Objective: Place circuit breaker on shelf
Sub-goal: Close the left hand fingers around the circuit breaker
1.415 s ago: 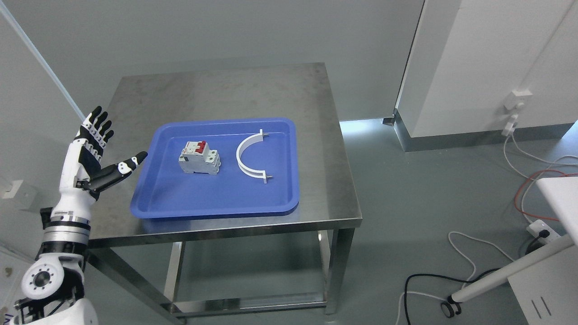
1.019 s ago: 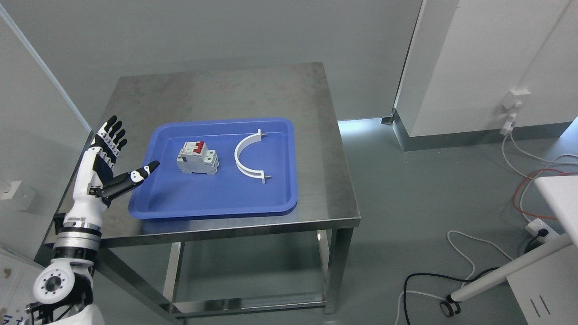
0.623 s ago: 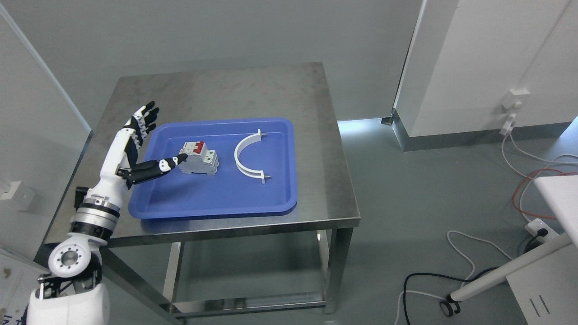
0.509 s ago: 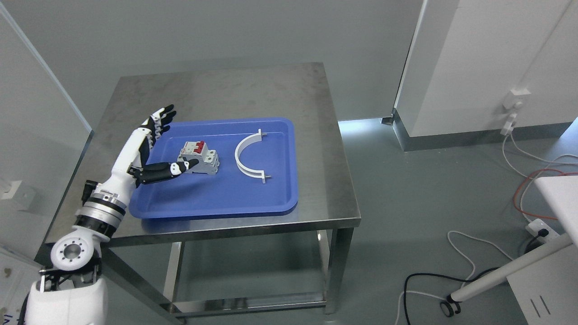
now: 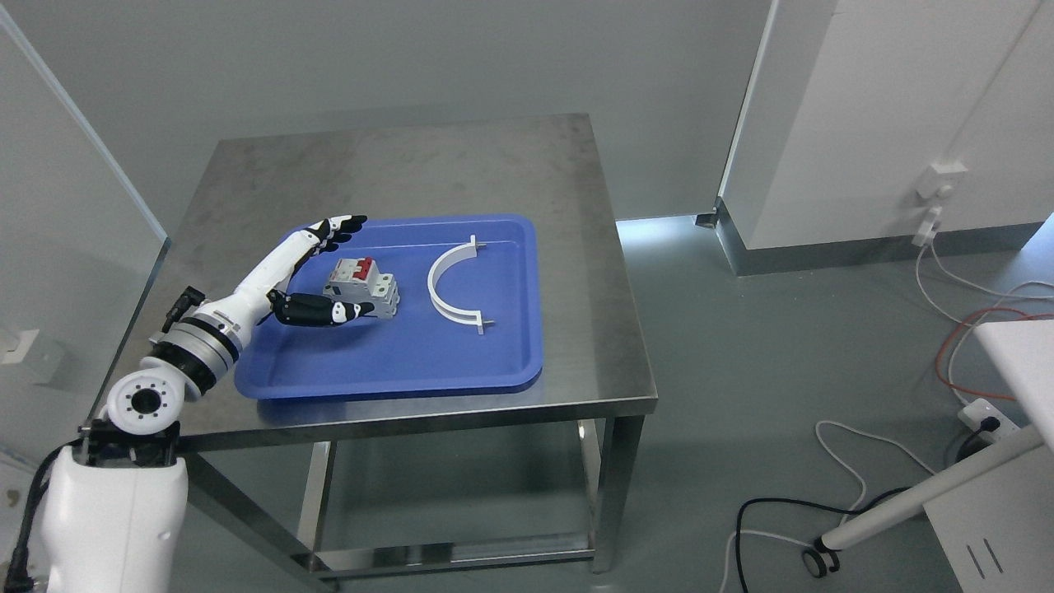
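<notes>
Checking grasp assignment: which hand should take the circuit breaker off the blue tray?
Left. The left hand is open around the circuit breaker on the blue tray, thumb in front, fingers behind. No right arm in view.

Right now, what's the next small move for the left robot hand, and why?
Probably close the fingers. The left robot hand is open around the circuit breaker in the blue tray, thumb in front, fingers behind, not yet gripping.

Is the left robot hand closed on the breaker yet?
No, open: the left robot hand brackets the circuit breaker, fingers beyond, thumb in front.
</notes>
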